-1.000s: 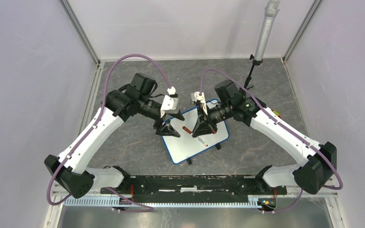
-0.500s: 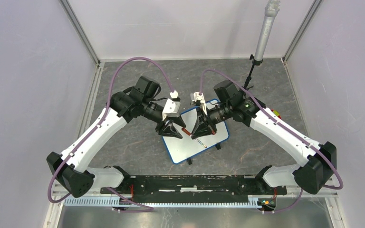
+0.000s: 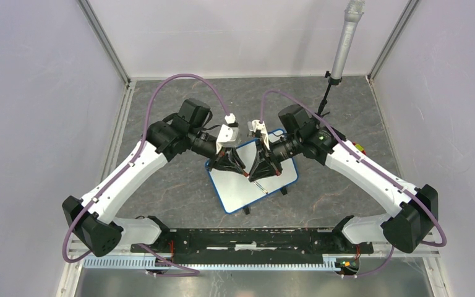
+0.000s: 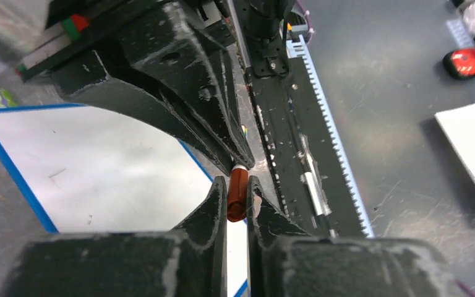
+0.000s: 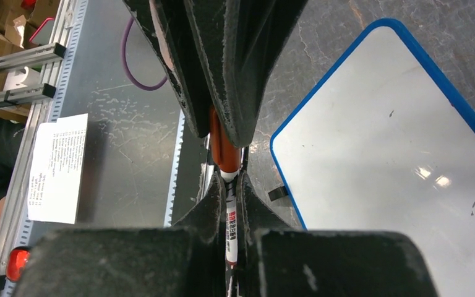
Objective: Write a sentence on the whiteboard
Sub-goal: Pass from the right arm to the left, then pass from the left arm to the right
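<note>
The whiteboard (image 3: 241, 189), glossy white with a blue frame, lies tilted on the grey floor between the arms. Both grippers meet above it. My right gripper (image 3: 256, 176) is shut on the white barrel of a marker (image 5: 231, 226), which runs back between its fingers. My left gripper (image 4: 237, 182) faces it tip to tip and is shut on the marker's reddish-brown cap (image 4: 237, 195). From the right wrist the cap (image 5: 221, 148) sits wedged between the left fingers above my right gripper (image 5: 231, 179). The whiteboard (image 4: 99, 167) (image 5: 396, 154) shows only small specks; no sentence is visible on it.
A grey tube on a thin black stand (image 3: 345, 43) rises at the back right. A toothed metal rail (image 3: 247, 263) runs along the near edge by the arm bases. Beyond it lie a printed paper sheet (image 5: 59, 167) and a red object (image 4: 467, 62). Pale walls enclose the floor.
My left gripper has moved right to meet the right gripper and its jaws have closed from wide apart onto the marker's cap. The right arm has held still.
</note>
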Robot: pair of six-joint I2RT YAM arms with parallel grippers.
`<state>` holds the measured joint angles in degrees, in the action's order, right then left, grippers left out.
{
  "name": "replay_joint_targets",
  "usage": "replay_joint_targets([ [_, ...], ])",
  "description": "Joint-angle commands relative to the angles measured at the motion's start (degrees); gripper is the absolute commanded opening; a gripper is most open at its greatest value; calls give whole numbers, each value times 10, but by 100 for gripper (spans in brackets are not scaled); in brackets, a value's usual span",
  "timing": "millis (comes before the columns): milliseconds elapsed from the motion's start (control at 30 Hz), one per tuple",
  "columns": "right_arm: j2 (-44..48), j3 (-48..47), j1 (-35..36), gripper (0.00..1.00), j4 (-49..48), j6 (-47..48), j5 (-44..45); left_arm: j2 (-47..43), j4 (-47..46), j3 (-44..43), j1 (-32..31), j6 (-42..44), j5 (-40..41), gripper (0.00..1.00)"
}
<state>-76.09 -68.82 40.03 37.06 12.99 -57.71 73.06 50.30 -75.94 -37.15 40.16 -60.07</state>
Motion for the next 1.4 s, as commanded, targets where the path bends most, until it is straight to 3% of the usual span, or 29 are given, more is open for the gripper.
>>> replay_joint_targets([
  [0, 9, -35, -3, 11, -24, -16, 2, -6, -96, 14, 0, -135, 7, 3],
  [133, 17, -65, -59, 69, -41, -34, 43, -23, -199, 39, 39, -280, 2, 2],
  [200, 29, -62, -104, 88, -79, -64, 35, -35, -285, 64, 70, -383, -13, 2],
  [267, 49, -36, -147, 98, -157, -125, 40, -46, -385, 93, 100, -503, -23, 2],
  [333, 65, 0, -182, 98, -249, -223, 39, -57, -494, 126, 131, -629, -33, 2],
  [467, 71, 80, -220, 98, -458, -393, -16, -64, -803, 197, 214, -910, -20, 2],
  [567, 57, 123, -218, 94, -564, -473, -39, -56, -926, 220, 256, -1043, 2, 2],
  [700, 68, 183, -208, 88, -725, -612, -23, -53, -949, 236, 265, -1084, 26, 2],
  [767, 69, 189, -194, 86, -755, -645, -16, -51, -963, 245, 265, -1108, 43, 2],
  [1033, 71, 175, -167, 73, -726, -658, 37, -48, -987, 266, 259, -1139, 56, 2],
  [1233, 69, 144, -150, 71, -662, -624, 67, -55, -872, 252, 229, -1062, 58, 2],
  [1367, 66, 131, -146, 64, -628, -606, 81, -50, -867, 253, 219, -1052, 68, 2],
])
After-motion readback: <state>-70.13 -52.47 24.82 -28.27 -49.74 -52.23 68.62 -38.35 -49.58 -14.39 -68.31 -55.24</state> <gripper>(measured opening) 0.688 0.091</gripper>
